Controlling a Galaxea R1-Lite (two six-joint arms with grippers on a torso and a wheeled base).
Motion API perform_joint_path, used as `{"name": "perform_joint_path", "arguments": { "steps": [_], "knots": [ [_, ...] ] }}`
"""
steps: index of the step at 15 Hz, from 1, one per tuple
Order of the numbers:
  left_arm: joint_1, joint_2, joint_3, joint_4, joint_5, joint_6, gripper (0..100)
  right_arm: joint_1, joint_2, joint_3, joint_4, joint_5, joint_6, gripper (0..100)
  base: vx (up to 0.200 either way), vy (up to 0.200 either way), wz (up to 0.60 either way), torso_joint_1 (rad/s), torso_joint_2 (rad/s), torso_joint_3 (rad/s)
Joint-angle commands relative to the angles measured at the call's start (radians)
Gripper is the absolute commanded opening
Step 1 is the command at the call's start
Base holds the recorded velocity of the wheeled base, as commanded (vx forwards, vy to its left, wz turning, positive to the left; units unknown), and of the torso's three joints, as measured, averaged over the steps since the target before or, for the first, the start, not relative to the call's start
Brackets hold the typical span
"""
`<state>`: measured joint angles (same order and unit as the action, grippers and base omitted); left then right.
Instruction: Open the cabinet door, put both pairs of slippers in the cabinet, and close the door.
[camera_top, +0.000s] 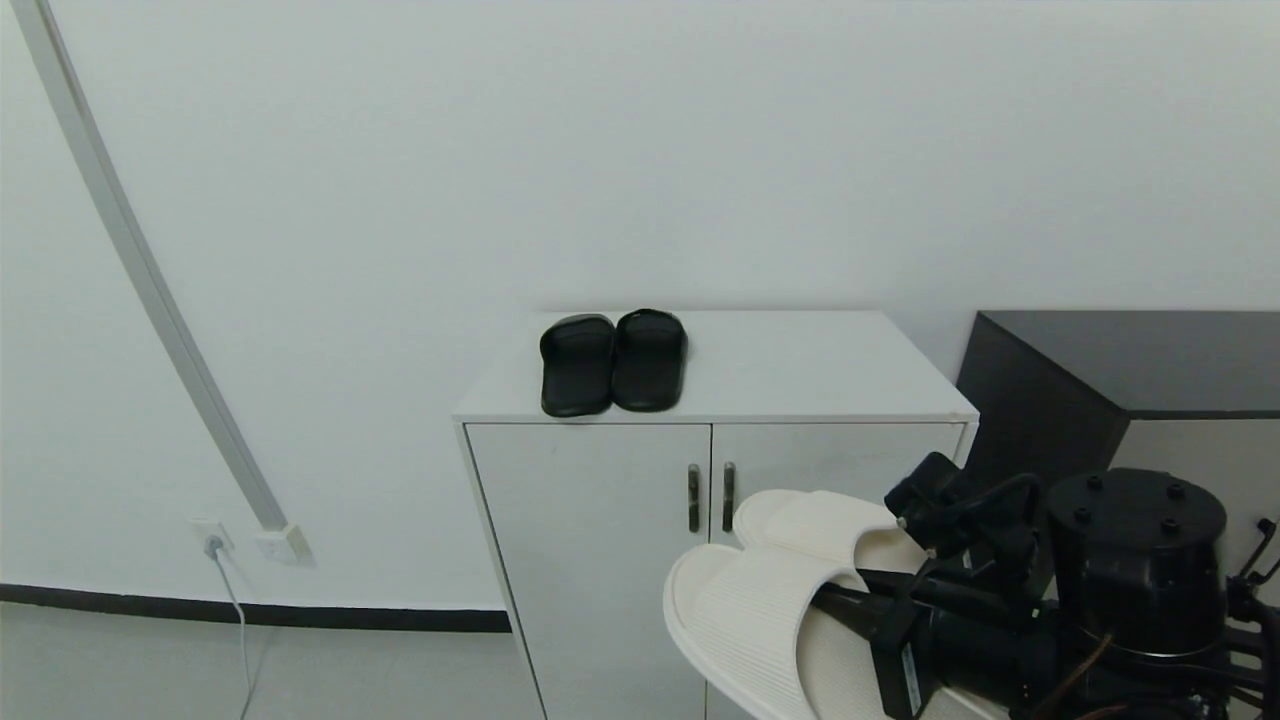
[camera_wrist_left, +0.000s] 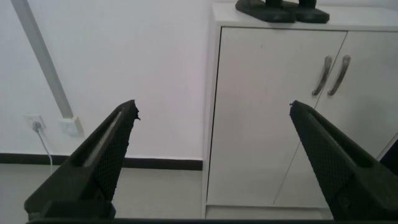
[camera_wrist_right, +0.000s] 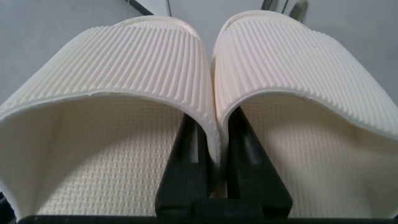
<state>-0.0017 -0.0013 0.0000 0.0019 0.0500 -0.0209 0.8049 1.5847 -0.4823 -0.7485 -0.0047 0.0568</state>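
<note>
White slippers (camera_top: 780, 600) are pinched tight in the right pincer (camera_wrist_right: 214, 155), the left pincer (camera_wrist_left: 214, 107) is wide open and empty, the black slippers (camera_top: 613, 362) sit on top of the cabinet (camera_top: 800, 370), and its doors (camera_top: 590, 540) are shut, so no step looks done yet.

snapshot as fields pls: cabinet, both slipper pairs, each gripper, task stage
cabinet: both doors shut, handles untouched
black slippers: side by side on the cabinet top, at its front edge
white slippers: held as a pair in front of the cabinet
right gripper: jaws shut on the white slippers' inner sides
left gripper: jaws open, empty, facing the cabinet front
stage: door not yet opened, both pairs outside
</note>
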Motion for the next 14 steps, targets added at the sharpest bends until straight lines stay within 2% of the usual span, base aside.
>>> {"name": "perform_joint_path", "arguments": {
  "steps": [1,14],
  "knots": [
    [0.000,0.001,0.000,0.000,0.001,-0.001,100,0.000,0.005,0.001,0.001,0.000,0.000,0,0.000,0.000,0.00,-0.207,0.53,0.320],
    [0.000,0.001,0.000,0.000,0.001,-0.001,100,0.000,0.009,0.007,0.001,0.000,0.000,0,0.000,0.000,0.00,-0.169,0.50,0.327]
  ]
}}
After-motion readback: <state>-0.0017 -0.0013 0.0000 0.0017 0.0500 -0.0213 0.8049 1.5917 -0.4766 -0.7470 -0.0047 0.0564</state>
